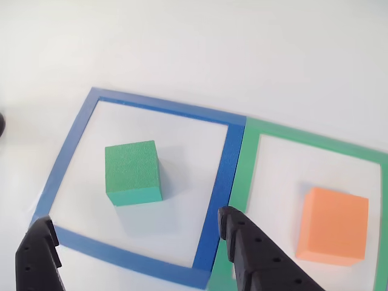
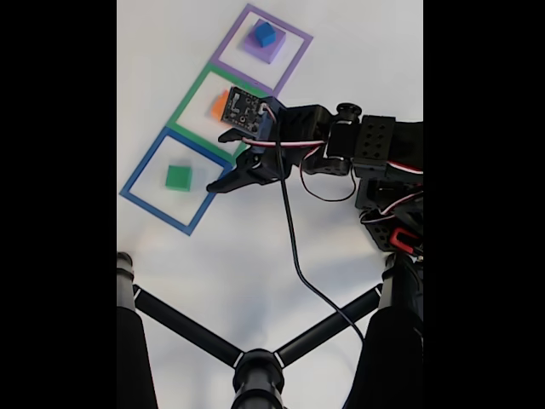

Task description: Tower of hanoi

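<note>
Other view. I see a green cube sitting inside the blue taped square on the white counter, somewhat left of the square's centre and clear of the tape on all sides. Sharing the blue square's right edge is a green taped square, and an orange block lies flat inside it, toward its lower right. The tool enters from the bottom edge: one black finger at lower left, the other at lower right over the border between the two squares. I read the fingers as spread wide, with nothing between them. The green cube lies above the gap in this view and touches neither finger.

Fixed view. I see three taped squares running in a diagonal row on the counter: blue lowest and leftmost, green in the middle, purple at the top. The green cube is in the blue one. The orange block is in the green one, partly hidden by the arm's camera housing. In the purple square a small blue cube rests on top of a flat purple block. The arm reaches in from the right; its tool hangs spread at the blue square's right corner, just beside the green cube and apart from it. A black stand crosses the bottom.
</note>
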Controlling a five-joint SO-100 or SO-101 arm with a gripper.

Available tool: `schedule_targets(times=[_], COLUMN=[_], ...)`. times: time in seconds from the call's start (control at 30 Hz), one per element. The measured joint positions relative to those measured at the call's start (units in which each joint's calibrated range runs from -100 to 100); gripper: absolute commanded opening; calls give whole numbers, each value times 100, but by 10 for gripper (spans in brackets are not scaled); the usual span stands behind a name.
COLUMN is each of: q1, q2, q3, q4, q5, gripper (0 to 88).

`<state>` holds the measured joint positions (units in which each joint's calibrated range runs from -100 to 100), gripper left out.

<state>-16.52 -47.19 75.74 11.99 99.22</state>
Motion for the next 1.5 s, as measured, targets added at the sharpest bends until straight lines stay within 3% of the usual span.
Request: schedule_targets(times=[0.3, 0.6, 1.07, 1.5], q1=[-214, -262, -262, -272], q2=[1704, 3468, 5441, 6113], q3=[335, 181, -817, -1067], q4=[-2541, -4195, -5390, -5651], q5=[0, 0, 78, 78], gripper=[342, 364, 376, 362])
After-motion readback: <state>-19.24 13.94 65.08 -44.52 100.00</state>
